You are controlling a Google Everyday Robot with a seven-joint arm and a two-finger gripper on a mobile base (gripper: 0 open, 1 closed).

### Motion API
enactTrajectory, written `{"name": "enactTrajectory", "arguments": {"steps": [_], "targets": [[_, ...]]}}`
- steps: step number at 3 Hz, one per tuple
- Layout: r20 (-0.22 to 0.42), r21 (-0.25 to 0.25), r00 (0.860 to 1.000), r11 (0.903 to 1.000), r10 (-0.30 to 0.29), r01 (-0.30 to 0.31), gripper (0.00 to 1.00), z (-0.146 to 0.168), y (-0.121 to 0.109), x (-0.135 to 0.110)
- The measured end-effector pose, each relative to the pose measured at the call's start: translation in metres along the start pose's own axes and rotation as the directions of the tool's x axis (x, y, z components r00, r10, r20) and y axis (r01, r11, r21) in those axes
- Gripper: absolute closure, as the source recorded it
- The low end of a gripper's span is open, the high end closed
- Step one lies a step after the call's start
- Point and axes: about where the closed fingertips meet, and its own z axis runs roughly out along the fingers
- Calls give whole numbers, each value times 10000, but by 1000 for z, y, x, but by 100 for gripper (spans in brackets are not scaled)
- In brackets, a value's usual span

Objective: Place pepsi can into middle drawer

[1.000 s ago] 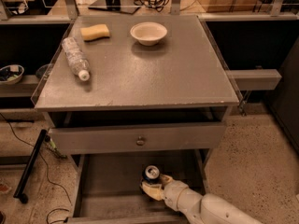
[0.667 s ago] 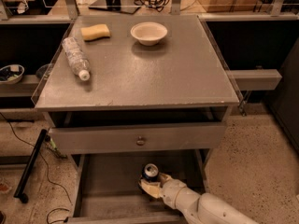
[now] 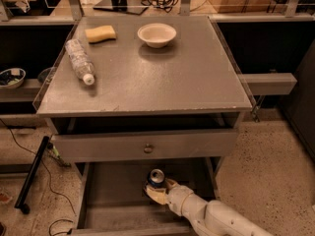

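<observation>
1. camera view: the surface is a grey cabinet top. a clear plastic bottle lies on its side near the left edge, with the cap toward the front.
2. a yellow sponge lies at the back left of the surface, just behind the bottle. a white bowl stands upright to the right of the sponge, apart from it.
3. under the top there is a grey drawer front with a small round knob in its middle.
4. below this front the middle drawer is pulled out, and its flat grey floor and low side walls are visible.
5. the pepsi can is held upright above the floor of the middle drawer, toward the right side and near the back, just below the knob. its silver top is visible.
6. the tool is inside the middle drawer. its pale fingers sit on both sides of the lower part of the pepsi can, so it is grasping the can.
7. the white arm comes in from the lower right corner, over the front right part of the drawer.
8. a black bar and thin cables lie on the speckled floor at the left.
</observation>
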Motion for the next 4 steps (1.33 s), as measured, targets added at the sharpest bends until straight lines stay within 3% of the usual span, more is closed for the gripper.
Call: {"name": "enactTrajectory", "arguments": {"steps": [2,4], "targets": [[-177,229,9986,9985,-491,495,100,16,-15,-14],[-416,245,9949,9954,-914,925,100,27,-7,-3]]}}
